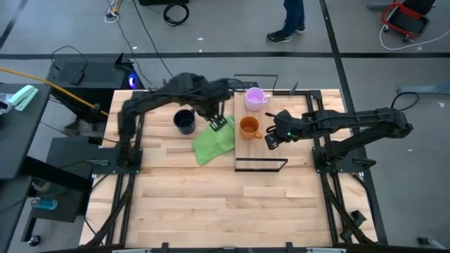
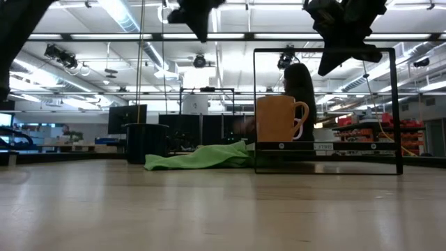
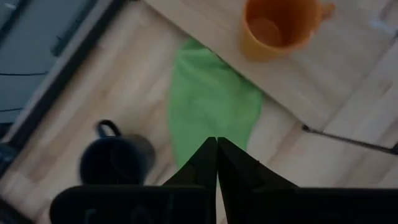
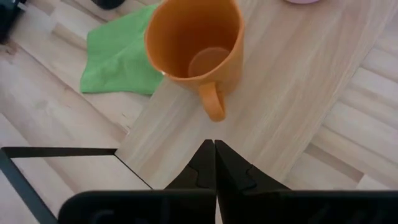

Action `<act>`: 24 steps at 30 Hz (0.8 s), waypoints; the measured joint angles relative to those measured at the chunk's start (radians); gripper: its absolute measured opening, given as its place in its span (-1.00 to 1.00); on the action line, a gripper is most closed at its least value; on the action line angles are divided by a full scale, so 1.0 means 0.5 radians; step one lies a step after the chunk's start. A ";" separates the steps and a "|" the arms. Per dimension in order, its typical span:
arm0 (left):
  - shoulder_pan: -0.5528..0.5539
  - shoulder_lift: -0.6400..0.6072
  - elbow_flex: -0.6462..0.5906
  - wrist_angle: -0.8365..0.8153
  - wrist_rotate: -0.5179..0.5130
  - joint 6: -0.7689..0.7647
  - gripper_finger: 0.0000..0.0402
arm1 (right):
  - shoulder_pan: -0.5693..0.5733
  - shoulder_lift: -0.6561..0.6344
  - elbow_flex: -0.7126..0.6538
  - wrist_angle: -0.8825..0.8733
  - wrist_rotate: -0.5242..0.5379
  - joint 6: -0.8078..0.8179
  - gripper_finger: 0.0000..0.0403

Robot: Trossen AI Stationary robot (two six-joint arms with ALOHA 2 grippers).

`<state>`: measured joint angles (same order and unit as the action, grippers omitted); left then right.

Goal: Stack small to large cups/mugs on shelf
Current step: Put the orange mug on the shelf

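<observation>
My left fingers [image 3: 216, 163] pressed shut, empty, hanging above the green cloth [image 1: 212, 143]; that arm arches in from the worktop's [image 1: 183, 204] left edge, wrist bent downward. My right fingers [image 4: 214, 163] also shut on nothing, raised over the shelf [image 1: 271, 144], just beside the orange mug [image 1: 249, 126]; arm stretched in from the right. Orange mug upright on the shelf, handle toward my right fingers. Pale purple mug [image 1: 254, 98] upright at the shelf's far end. Navy mug [image 1: 185, 121] on the worktop, left of the cloth.
</observation>
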<state>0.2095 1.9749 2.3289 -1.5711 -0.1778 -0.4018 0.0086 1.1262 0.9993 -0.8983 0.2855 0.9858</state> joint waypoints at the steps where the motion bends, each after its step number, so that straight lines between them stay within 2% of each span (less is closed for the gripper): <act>1: 0.003 -0.035 -0.006 0.001 -0.039 -0.014 -0.91 | 0.000 0.003 0.000 -0.001 0.000 -0.013 -1.00; 5: 0.014 -0.255 -0.198 0.004 -0.100 -0.091 -0.91 | 0.000 0.002 0.000 -0.001 -0.001 -0.026 -1.00; 10: 0.052 -0.628 -0.811 0.037 -0.133 -0.281 -0.95 | 0.000 0.000 0.000 0.001 -0.007 -0.043 -1.00; 13: 0.065 -0.835 -1.170 0.352 -0.090 -0.358 -0.94 | -0.001 0.010 0.000 0.039 -0.055 -0.089 -1.00; 16: 0.064 -0.964 -1.450 0.821 0.043 -0.370 -0.93 | -0.028 0.054 0.000 0.111 -0.198 -0.160 -1.00; 21: 0.073 -0.997 -1.766 1.281 0.100 -0.326 -0.92 | -0.101 0.134 0.000 0.122 -0.270 -0.210 -1.00; 24: 0.112 -0.967 -1.953 1.630 0.257 -0.325 -0.94 | -0.138 0.181 0.000 0.124 -0.331 -0.236 -1.00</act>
<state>0.2653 1.4912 1.3524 -0.7563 -0.0494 -0.5644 -0.0604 1.2169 0.9993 -0.8362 0.1198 0.8676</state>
